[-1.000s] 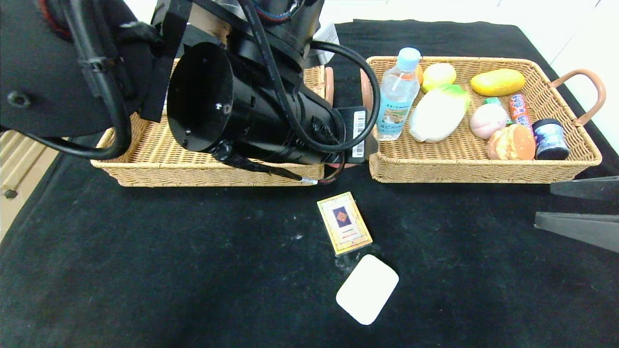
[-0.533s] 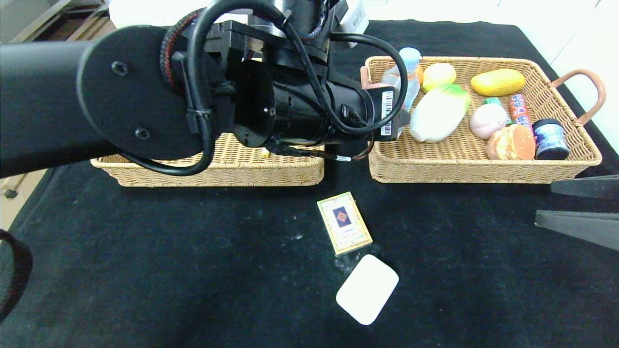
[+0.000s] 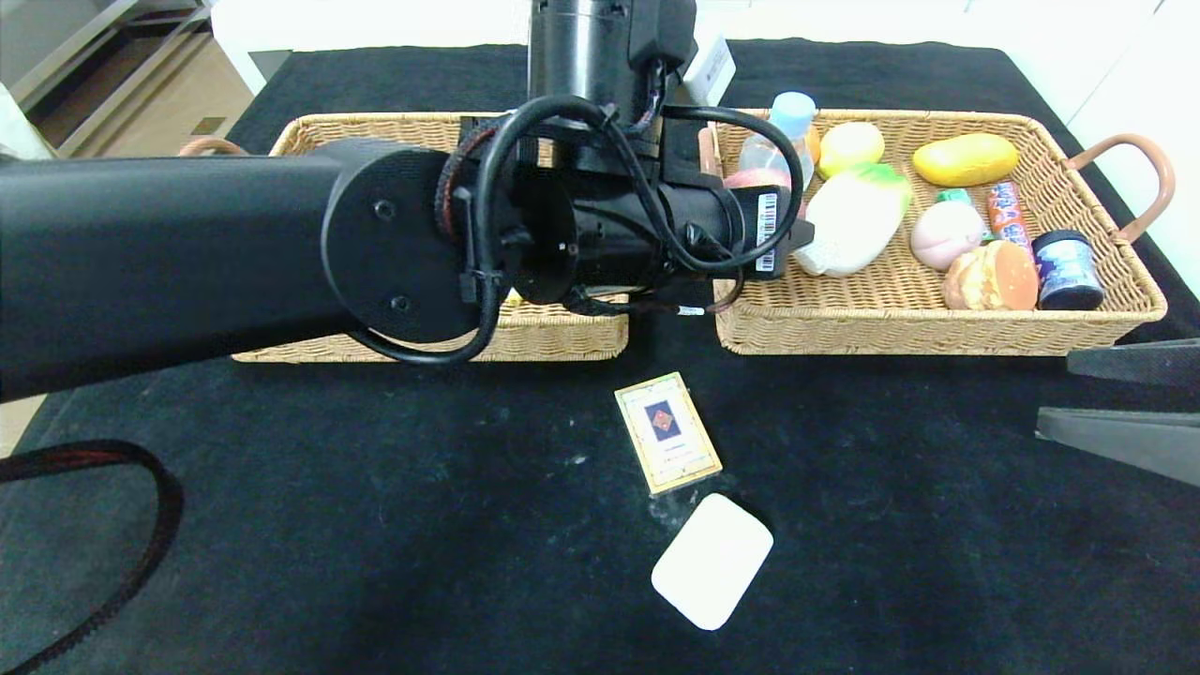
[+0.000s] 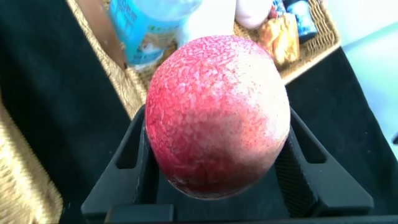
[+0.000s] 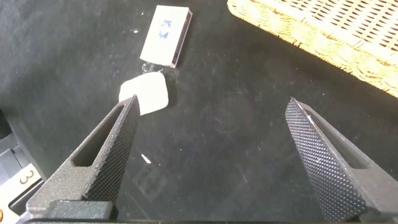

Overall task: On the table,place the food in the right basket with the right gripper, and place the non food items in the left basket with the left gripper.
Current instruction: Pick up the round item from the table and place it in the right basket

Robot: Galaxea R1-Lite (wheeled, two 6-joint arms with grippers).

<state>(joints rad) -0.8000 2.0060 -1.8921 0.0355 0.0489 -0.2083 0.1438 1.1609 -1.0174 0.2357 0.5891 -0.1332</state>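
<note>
Two woven baskets sit side by side at the far part of the counter [image 3: 375, 525], and the right basket [image 3: 937, 323] serves as the landmark for everything else. Reaching across from the robot's left side, the left pincer [image 4: 214, 155] hangs over the near-left corner of the right basket, its two black fingers [image 4: 127, 152] clamped on either side of a red-pink fuzzy peach [image 4: 217, 115]; from the head camera only a sliver of that peach [image 3: 755, 178] shows past the arm's tip. Just beyond it, inside the right basket, stands the water bottle [image 3: 787, 117] with its pale blue cap, and further right within the same basket lies the pale pink bun [image 3: 942, 234] among other foods. Left of the right basket, across a narrow gap, the left basket [image 3: 553, 337] is largely covered by the arm. On the black cloth in front of the right basket's left end lies the gold-edged card box [image 3: 667, 444], and nearer still to the robot, almost touching the box, lies the white pad [image 3: 712, 561]. Near the right basket's front right corner, above the cloth, the right pincer [image 5: 217, 155] hangs with its fingers spread wide and nothing between them.
</note>
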